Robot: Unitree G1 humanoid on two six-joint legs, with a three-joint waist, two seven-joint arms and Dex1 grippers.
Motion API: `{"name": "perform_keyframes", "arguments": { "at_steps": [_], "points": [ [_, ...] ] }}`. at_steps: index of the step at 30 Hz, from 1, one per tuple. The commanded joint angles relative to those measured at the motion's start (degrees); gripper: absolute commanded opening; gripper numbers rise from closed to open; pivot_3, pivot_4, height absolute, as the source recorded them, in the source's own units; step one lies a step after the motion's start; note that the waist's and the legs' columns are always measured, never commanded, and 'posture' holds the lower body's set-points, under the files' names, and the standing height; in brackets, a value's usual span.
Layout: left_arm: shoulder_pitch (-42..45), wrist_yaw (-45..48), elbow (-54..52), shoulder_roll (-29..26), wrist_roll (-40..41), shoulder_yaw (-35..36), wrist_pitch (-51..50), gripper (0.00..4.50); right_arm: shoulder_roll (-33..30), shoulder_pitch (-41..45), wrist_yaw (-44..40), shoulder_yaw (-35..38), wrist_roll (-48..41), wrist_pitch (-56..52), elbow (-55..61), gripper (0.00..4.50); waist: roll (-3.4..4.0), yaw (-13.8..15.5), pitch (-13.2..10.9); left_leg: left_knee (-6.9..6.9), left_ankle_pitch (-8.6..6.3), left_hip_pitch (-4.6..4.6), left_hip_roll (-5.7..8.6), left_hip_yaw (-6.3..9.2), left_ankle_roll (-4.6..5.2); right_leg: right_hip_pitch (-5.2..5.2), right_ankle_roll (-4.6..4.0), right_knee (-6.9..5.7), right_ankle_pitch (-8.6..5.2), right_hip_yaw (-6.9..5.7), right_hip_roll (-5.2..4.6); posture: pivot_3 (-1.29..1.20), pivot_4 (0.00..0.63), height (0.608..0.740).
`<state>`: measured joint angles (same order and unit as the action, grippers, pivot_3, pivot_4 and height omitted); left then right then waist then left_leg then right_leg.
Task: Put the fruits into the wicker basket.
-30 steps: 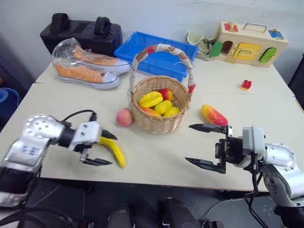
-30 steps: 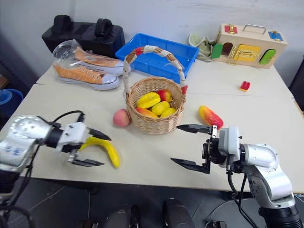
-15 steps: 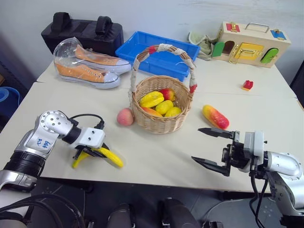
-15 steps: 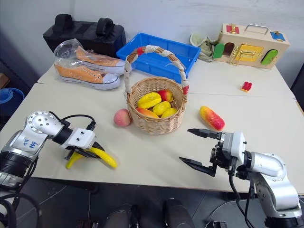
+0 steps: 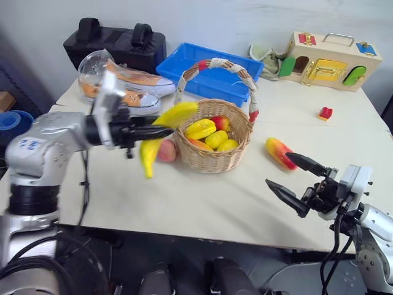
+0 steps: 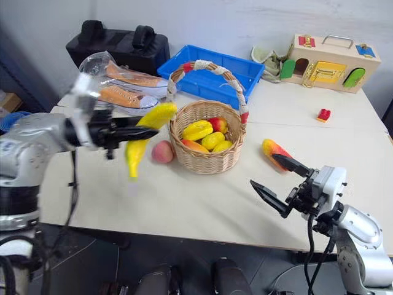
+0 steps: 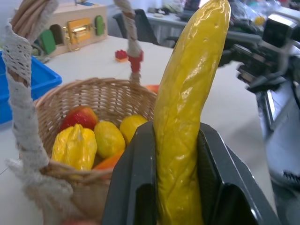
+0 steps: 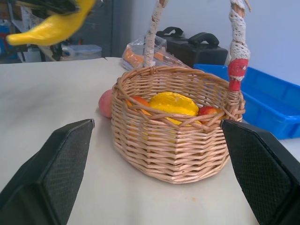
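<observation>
My left gripper (image 5: 161,130) is shut on the curved yellow banana (image 5: 175,117), held in the air just left of the wicker basket (image 5: 212,158) at rim height. In the left wrist view the banana (image 7: 187,108) stands between both fingers (image 7: 131,187), with the basket (image 7: 101,89) beyond. Inside the basket lie several yellow and red fruits (image 5: 209,130). The peach (image 5: 167,151) rests on the table against the basket's left side. The red-and-yellow mango (image 5: 276,151) lies to the basket's right. My right gripper (image 5: 279,170) hovers open and empty just in front of the mango.
A blue tray (image 5: 202,66) stands behind the basket. Bagged orange sneakers (image 5: 132,86) and a black bag (image 5: 116,43) are at the back left. A wooden latch box (image 5: 328,61) and a small red block (image 5: 325,113) are at the back right.
My left gripper shut on the banana on the table and lifted it up and rightward to the basket's left rim. The right gripper drifted slightly right, still open.
</observation>
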<state>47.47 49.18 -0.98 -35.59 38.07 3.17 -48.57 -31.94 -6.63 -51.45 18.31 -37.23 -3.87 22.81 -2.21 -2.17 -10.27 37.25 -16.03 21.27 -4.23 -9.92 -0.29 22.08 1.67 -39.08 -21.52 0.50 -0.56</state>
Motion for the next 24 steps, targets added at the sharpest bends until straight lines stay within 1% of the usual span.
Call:
{"name": "perform_keyframes", "arguments": {
  "at_steps": [1, 4, 8, 11, 15, 19, 21, 24],
  "points": [
    [9.7, -13.7, 6.0, 7.4, -1.9, 1.3, -6.5, 0.69, 1.4, -0.3, 1.5, 0.3, -0.3, 1.3, 2.6, 4.50, -0.08, 0.5, 0.0, 0.06, 0.00, 0.05, 0.00, 0.04, 0.00, 0.02, 0.01, 0.00, 0.00, -0.01, 0.03, 0.00, 0.150, 0.740],
    [14.5, -20.8, 10.2, 11.8, -4.8, 0.9, -9.7, 0.69, 2.1, -1.0, 1.6, -0.2, 0.3, 1.9, 3.1, 4.50, -0.07, 0.3, 0.0, -0.02, 0.00, 0.13, 0.03, -0.03, -0.03, 0.18, 0.04, 0.00, -0.02, 0.05, 0.00, 0.00, 0.150, 0.740],
    [15.4, -20.1, 10.1, 13.8, -6.7, -2.4, -9.1, 0.69, 3.1, -1.8, 2.1, -0.4, 0.5, 2.5, 3.9, 4.50, -0.06, 0.2, 0.0, -0.14, -0.02, 0.04, 0.04, 0.01, -0.29, 0.44, 0.05, -0.33, -0.03, 0.20, 0.09, 0.00, 0.150, 0.740],
    [15.3, -20.7, 10.6, 15.4, -9.6, -5.2, -7.5, 0.69, 3.8, -2.3, 2.4, -1.0, 0.7, 2.9, 4.7, 4.50, -0.06, 0.5, 0.0, -0.13, 0.07, 0.00, 0.02, 0.10, -0.45, 0.45, -0.01, -0.45, -0.07, 0.19, 0.13, 0.00, 0.150, 0.740],
    [14.1, -21.0, 11.8, 17.1, -13.8, -9.0, -4.8, 0.69, 4.1, -2.4, 3.1, -1.4, 0.8, 3.0, 5.3, 4.50, -0.05, 0.4, 0.0, -0.09, 0.18, -0.02, 0.07, 0.09, -0.39, 0.38, -0.12, -0.45, -0.12, 0.25, 0.12, 0.00, 0.150, 0.740],
    [13.7, -21.3, 14.4, 17.2, -18.7, -11.5, 0.0, 0.69, 4.5, -2.7, 3.7, -2.0, 1.3, 3.0, 6.0, 4.50, -0.05, 0.4, 0.0, -0.08, 0.19, -0.04, 0.08, 0.08, -0.37, 0.37, -0.12, -0.45, -0.12, 0.28, 0.11, 0.00, 0.150, 0.740],
    [13.2, -20.0, 13.5, 16.8, -19.7, -12.3, 1.2, 1.42, 4.6, -2.8, 4.2, -2.2, 1.3, 2.9, 6.4, 4.50, -0.05, 0.4, 0.0, -0.11, 0.19, -0.03, 0.08, 0.09, -0.37, 0.38, -0.12, -0.44, -0.12, 0.28, 0.11, 0.00, 0.150, 0.740],
    [12.6, -18.1, 10.8, 17.0, -18.7, -11.6, 0.8, 2.30, 4.7, -2.7, 4.8, -2.6, 1.4, 2.6, 6.8, 4.50, -0.05, 0.4, 0.0, -0.12, 0.19, -0.02, 0.08, 0.09, -0.37, 0.38, -0.12, -0.43, -0.12, 0.28, 0.10, 0.00, 0.150, 0.740]
  ]
}}
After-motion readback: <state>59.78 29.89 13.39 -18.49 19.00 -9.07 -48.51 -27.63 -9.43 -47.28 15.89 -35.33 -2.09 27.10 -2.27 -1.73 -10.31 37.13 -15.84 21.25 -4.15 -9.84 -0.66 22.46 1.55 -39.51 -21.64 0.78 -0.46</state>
